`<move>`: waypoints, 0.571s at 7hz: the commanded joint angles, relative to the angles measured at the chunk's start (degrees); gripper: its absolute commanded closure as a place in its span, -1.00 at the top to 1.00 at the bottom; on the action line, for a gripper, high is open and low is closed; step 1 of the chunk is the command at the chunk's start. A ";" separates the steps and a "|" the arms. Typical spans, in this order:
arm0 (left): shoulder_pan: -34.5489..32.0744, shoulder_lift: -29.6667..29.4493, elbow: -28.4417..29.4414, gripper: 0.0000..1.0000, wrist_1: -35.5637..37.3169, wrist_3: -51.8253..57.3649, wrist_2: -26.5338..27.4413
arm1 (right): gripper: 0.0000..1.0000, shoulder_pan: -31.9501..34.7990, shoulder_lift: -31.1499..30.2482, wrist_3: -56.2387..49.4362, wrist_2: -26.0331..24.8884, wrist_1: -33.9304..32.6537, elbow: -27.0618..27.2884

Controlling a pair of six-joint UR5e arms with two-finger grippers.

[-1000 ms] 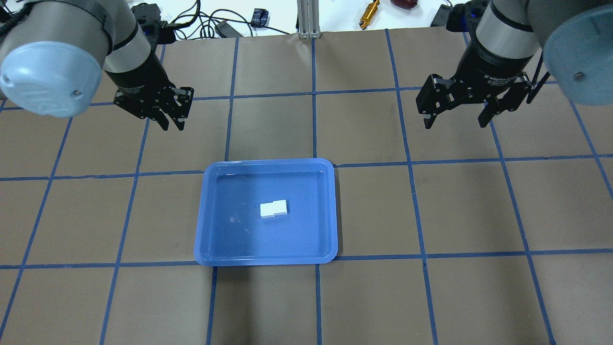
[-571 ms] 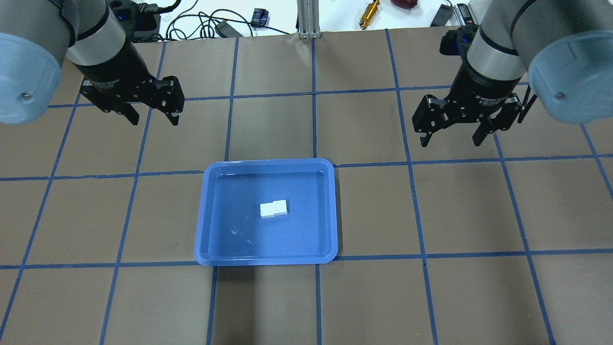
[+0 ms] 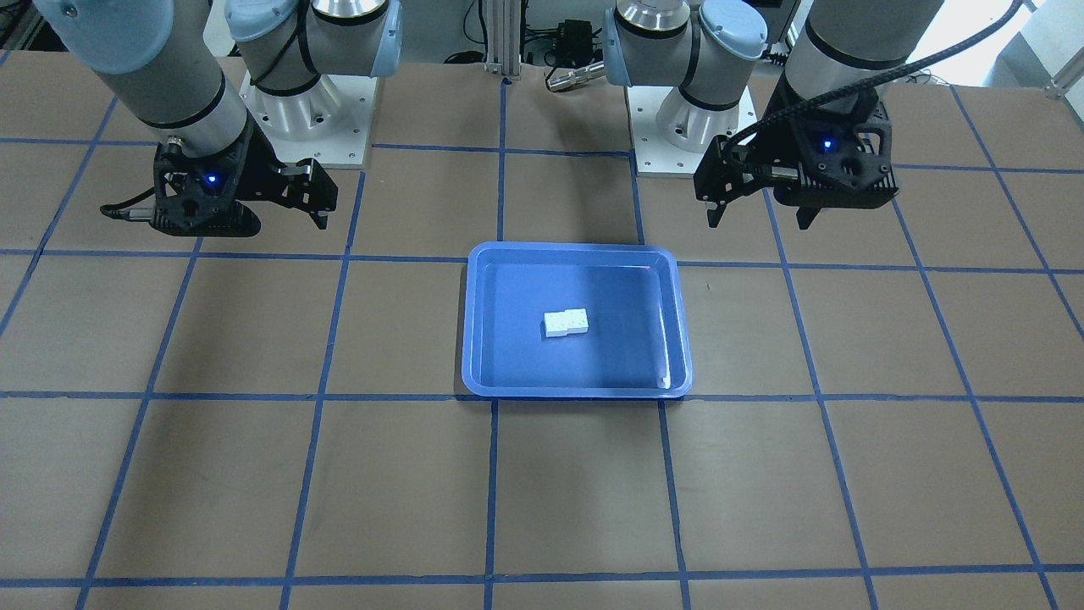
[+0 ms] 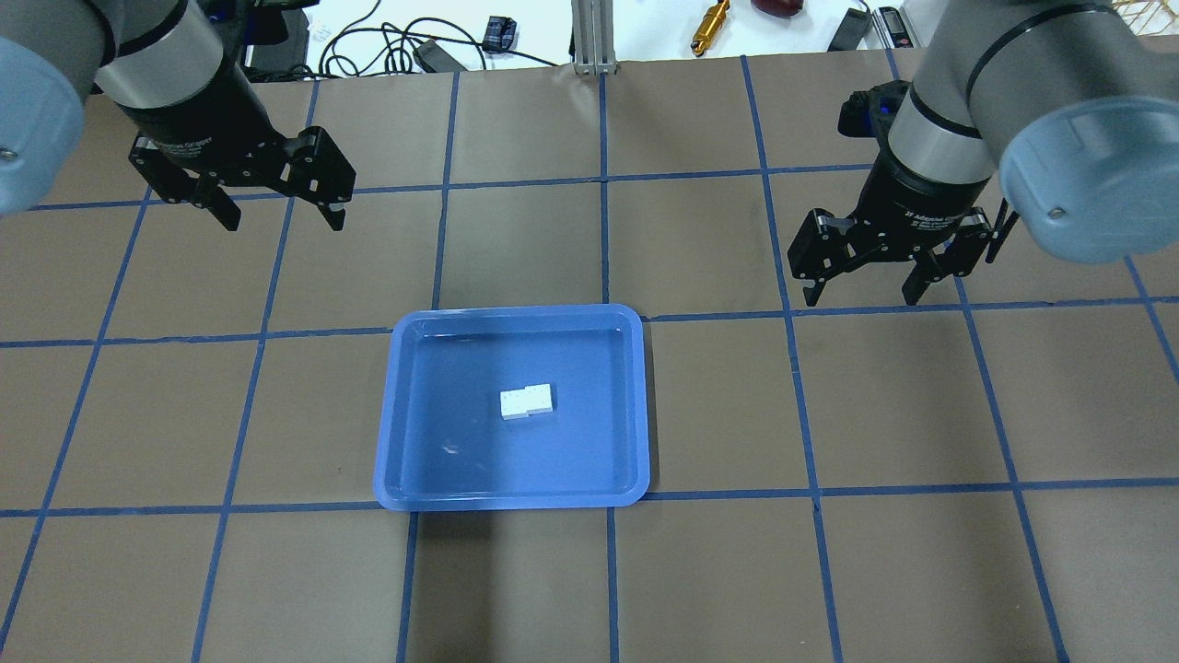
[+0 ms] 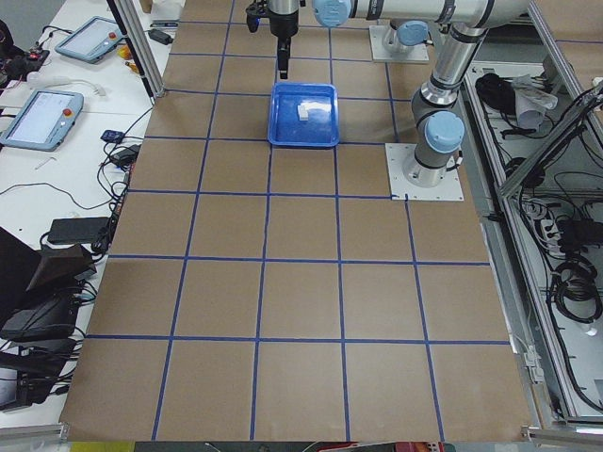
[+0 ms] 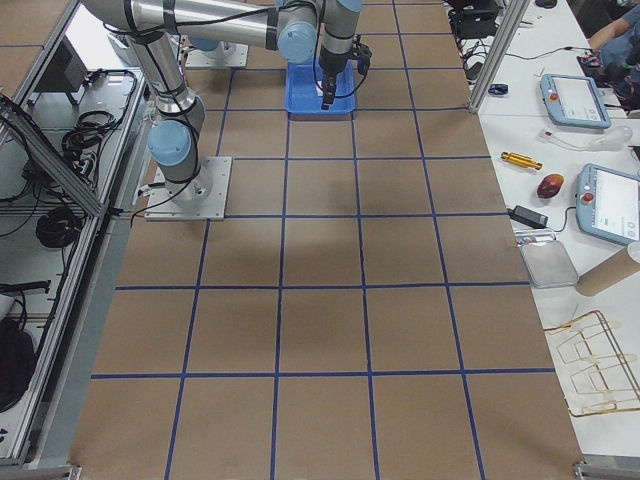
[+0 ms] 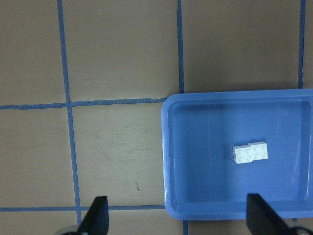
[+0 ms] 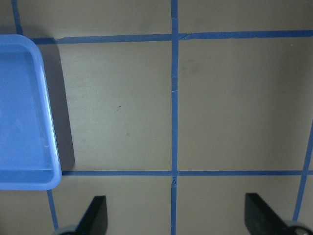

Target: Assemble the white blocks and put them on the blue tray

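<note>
The two white blocks (image 4: 527, 401) lie joined as one short bar, slightly offset, in the middle of the blue tray (image 4: 396, 405). They also show in the front view (image 3: 566, 323) and the left wrist view (image 7: 250, 152). My left gripper (image 4: 284, 219) is open and empty, hovering above the table beyond the tray's far left corner. My right gripper (image 4: 861, 296) is open and empty, hovering to the right of the tray's far right corner. The tray's edge (image 8: 24, 176) shows at the left of the right wrist view.
The table is brown paper with a blue tape grid (image 4: 603, 180). Cables and small tools (image 4: 709, 28) lie beyond its far edge. The arm bases (image 3: 296, 119) stand at the robot's side. A side table with tablets (image 5: 42, 118) runs along the far edge.
My left gripper has risen and opened fully. My right gripper has come nearer and lower in the overhead view. The blocks and tray have not moved.
</note>
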 commanded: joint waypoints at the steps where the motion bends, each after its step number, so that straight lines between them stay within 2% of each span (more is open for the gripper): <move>1: -0.23 -0.69 0.26 1.00 -2.06 0.03 -0.03 | 1.00 0.00 0.07 -0.06 -0.04 -0.10 0.16; 4: -0.23 -1.57 0.34 1.00 -1.99 0.03 -0.29 | 1.00 0.00 0.07 -0.23 -0.13 -0.19 -0.01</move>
